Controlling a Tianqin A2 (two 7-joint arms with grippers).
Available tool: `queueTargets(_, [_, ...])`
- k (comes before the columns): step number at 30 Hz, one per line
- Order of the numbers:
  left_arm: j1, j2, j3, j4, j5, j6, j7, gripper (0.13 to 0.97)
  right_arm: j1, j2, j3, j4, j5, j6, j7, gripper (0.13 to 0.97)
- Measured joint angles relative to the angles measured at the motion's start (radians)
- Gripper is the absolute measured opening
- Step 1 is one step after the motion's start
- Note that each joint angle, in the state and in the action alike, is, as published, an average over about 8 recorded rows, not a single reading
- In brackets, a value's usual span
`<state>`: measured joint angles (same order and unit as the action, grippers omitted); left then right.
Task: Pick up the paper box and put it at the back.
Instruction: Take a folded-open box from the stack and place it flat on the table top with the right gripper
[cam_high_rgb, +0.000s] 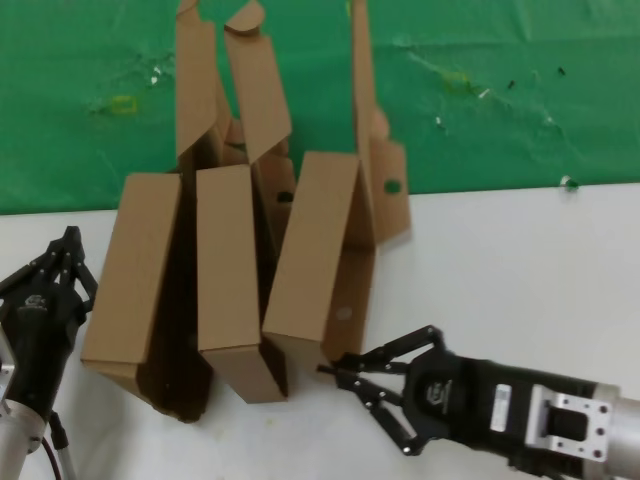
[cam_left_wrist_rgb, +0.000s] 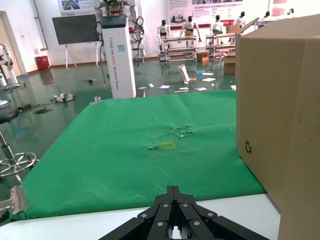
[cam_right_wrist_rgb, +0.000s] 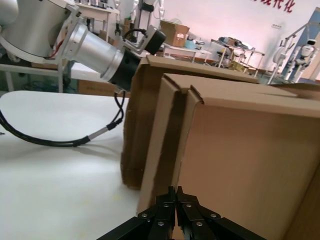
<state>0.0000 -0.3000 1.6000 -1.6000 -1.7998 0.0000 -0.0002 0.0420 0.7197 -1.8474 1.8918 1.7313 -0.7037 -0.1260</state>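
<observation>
The right gripper (cam_high_rgb: 345, 378), jaws nearly closed on a thin cardboard wall, is at the near corner of the paper box (cam_high_rgb: 315, 255), which stands on the white desk (cam_high_rgb: 500, 270) beside two similar boxes, so a push could topple them.

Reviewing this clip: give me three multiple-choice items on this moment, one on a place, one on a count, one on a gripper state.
1. Where is the right gripper?
A. over the green cloth
B. at the near corner of the rightmost box
C. beside the leftmost box

2. How many cardboard boxes stand on the table?
A. three
B. one
C. five

3. The left gripper is:
A. clamped on a box
B. carrying tape
C. holding nothing

Key: 1 B, its tips meet the rightmost box; 2 A, three stand side by side; 3 C, it sits apart from the leftmost box.
</observation>
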Motion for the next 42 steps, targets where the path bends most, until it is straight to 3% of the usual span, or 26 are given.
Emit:
queueTargets(5, [0.0, 0.0, 0.0, 0.0, 0.0, 0.0, 0.0, 0.143, -0.064, 0.05, 0.085, 0.061, 0.029, 0.016, -0.002, 0.154])
queueTargets(12, [0.0, 0.0, 0.0, 0.0, 0.0, 0.0, -0.001, 0.143, -0.185, 0.158, 0.323, 0.149, 0.084, 0.016, -0.005, 0.151])
queueTargets(15, [0.0, 0.0, 0.0, 0.0, 0.0, 0.0, -0.001, 0.143, -0.189, 0.226, 0.402, 0.161, 0.036, 0.02, 0.056, 0.149])
queueTargets(19, [0.0, 0.0, 0.0, 0.0, 0.0, 0.0, -0.001, 0.143, -0.115, 0.33, 0.433, 0.166, -0.122, -0.003, 0.223, 0.149])
queueTargets(23, [0.0, 0.0, 0.0, 0.0, 0.0, 0.0, -0.001, 0.143, 0.04, 0.396, 0.367, 0.167, -0.317, -0.104, 0.409, 0.149])
queueTargets(27, [0.0, 0.0, 0.0, 0.0, 0.0, 0.0, 0.0, 0.143, 0.236, 0.375, 0.24, 0.165, -0.516, -0.276, 0.54, 0.149])
queueTargets(36, [0.0, 0.0, 0.0, 0.0, 0.0, 0.0, 0.0, 0.143, 0.672, 0.105, -0.077, 0.028, -0.951, -0.675, 0.612, 0.149])
queueTargets(42, [0.0, 0.0, 0.0, 0.0, 0.0, 0.0, 0.0, 0.143, 0.87, -0.048, -0.266, -0.117, -1.21, -0.799, 0.626, 0.149])
